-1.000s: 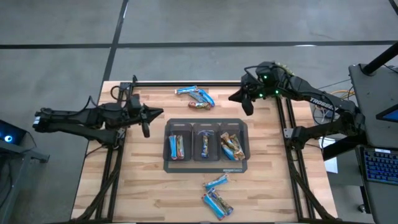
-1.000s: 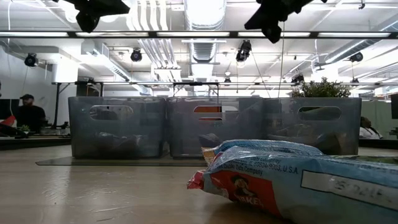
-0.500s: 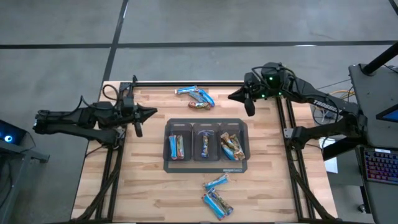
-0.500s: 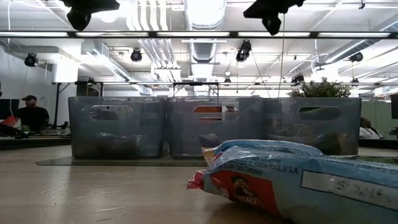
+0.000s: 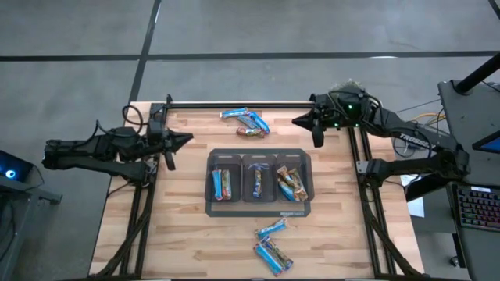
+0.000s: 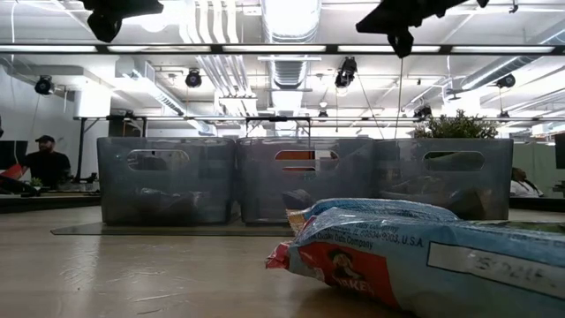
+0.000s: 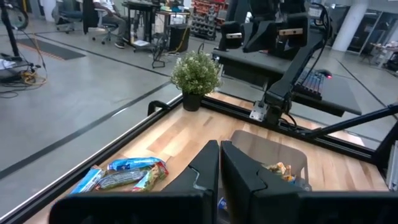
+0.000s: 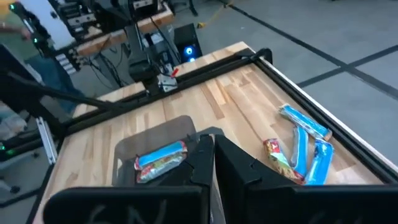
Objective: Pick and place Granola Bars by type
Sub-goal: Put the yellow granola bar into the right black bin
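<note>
My table [image 5: 180,226] is the biggest thing here, a pale wooden top with the grey tray [image 5: 258,206] in its middle, split into three compartments that each already hold wrapped bars. The left compartment has blue ones, the middle one a blue bar, the right one a looser mix of orange-brown and blue.

My left arm has drawn back over the last second. My left gripper [image 5: 169,154] was reaching in toward the tray's left edge and now sits farther out, near the table's left side. My right gripper [image 5: 317,133] has barely moved and stays over the table's right side near the far edge. The fingers of each are pressed together with nothing between them, and both hang high above the wood, as the level view shows them only at its top edge.

So I judge a drop is done and I am between picks, not carrying.

Unsorted bars remain in two bunches. One cluster [image 5: 246,121] lies at the far edge, beyond the tray: light blue, dark and reddish wrappers touching. The other bunch [image 5: 272,246] lies at the near edge, in front of the tray, mostly light blue. My right arm is nearer the far cluster, so that looks the likelier next reach.
</note>
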`<state>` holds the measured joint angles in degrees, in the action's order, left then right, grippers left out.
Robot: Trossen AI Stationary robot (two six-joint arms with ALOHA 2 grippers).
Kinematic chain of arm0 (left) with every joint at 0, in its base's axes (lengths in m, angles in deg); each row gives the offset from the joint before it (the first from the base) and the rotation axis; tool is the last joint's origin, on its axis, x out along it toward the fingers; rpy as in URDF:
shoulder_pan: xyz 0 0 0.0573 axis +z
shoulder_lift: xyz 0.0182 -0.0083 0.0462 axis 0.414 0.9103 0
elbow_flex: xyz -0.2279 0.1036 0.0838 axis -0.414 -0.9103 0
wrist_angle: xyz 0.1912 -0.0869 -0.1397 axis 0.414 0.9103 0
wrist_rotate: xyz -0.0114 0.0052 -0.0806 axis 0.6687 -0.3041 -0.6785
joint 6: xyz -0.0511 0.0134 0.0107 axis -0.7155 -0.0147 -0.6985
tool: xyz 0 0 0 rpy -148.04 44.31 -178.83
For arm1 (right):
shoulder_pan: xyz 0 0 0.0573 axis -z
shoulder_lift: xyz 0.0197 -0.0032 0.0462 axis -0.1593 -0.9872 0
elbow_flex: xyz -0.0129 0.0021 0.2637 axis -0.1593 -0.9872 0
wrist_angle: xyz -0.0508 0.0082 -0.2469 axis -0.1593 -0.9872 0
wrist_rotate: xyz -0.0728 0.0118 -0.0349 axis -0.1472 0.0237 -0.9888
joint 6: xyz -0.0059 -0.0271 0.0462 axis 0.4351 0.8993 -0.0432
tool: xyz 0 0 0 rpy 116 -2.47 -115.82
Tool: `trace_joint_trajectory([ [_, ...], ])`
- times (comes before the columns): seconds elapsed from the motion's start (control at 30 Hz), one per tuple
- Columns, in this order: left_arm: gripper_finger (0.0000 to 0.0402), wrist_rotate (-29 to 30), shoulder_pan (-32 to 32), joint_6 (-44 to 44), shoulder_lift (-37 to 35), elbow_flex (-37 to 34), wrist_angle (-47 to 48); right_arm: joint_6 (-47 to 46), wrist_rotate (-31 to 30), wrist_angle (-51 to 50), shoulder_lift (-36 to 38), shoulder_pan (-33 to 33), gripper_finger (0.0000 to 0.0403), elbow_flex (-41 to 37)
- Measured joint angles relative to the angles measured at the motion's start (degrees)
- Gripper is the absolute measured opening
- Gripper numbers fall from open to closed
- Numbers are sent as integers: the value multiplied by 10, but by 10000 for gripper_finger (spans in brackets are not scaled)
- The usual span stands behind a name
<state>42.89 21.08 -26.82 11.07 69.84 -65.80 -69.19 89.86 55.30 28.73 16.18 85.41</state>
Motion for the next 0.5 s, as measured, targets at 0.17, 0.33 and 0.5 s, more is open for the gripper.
trace_joint_trajectory([
  [0.17,0,8,0,2,0,0,0,-1,-23,7,3,0,8,-12],
  [0.33,0,8,0,0,0,0,0,0,-22,7,3,0,8,-12],
  [0.5,0,8,0,-2,0,0,0,0,-15,6,6,0,8,-12],
])
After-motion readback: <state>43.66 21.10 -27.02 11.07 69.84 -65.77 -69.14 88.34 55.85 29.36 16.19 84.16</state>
